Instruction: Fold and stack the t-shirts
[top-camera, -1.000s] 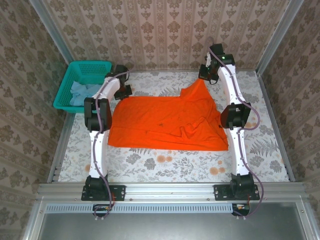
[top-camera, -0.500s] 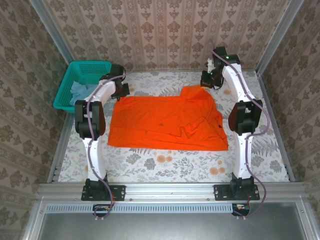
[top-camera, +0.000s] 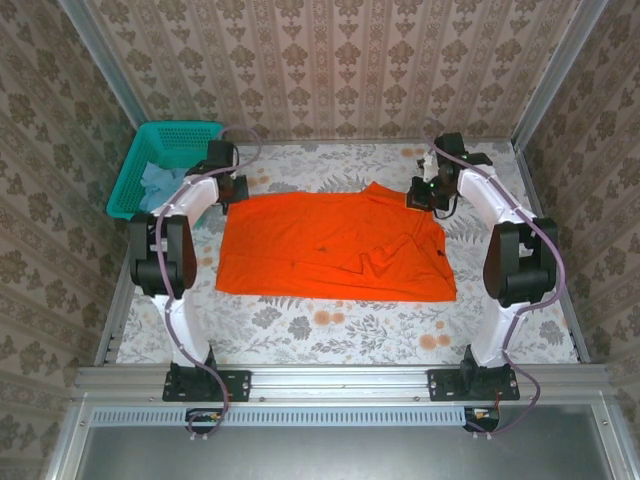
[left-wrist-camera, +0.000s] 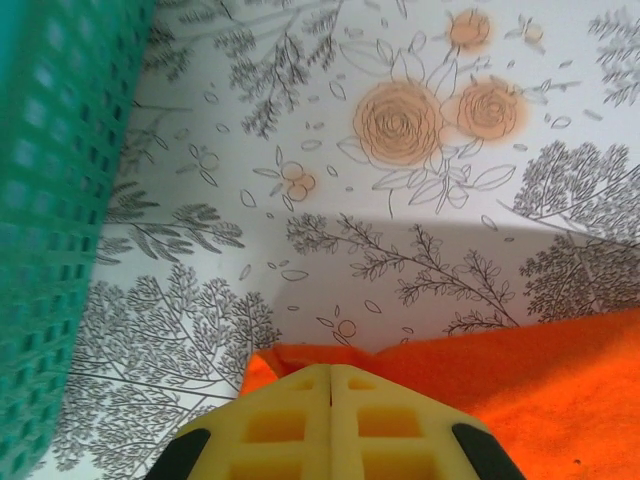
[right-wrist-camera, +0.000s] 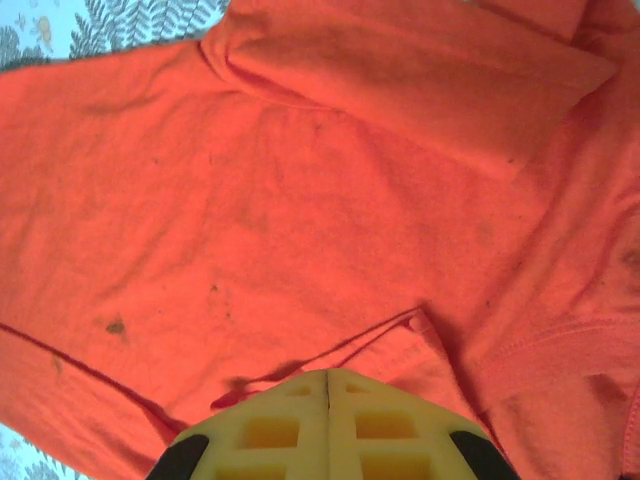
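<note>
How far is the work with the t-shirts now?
Done: the orange t-shirt lies on the table, folded in half lengthwise. In hand: the left gripper and the right gripper are both shut on its far edge. Left: finishing folding it, then taking the blue t-shirt from the basket, folding it and stacking both.

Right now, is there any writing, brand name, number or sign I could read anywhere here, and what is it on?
None: no word, number or logo can be read in any view.
The orange t-shirt is plain cloth with no print.
The teal basket, the flowered table cover and the walls carry patterns only, no lettering.
</note>
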